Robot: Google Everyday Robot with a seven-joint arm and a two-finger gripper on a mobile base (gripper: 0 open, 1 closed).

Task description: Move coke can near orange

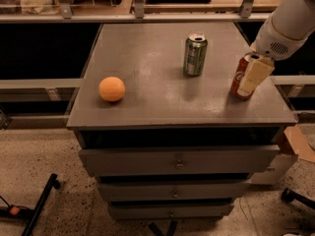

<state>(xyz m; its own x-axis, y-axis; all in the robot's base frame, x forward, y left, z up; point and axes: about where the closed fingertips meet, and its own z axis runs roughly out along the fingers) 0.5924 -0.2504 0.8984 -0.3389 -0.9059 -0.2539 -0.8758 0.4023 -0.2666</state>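
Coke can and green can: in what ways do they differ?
The coke can is red; the green can is green. The coke can stands near the cabinet's right edge, the green can nearer the middle. The gripper is at the coke can; the green can stands free. Both look similar in size.
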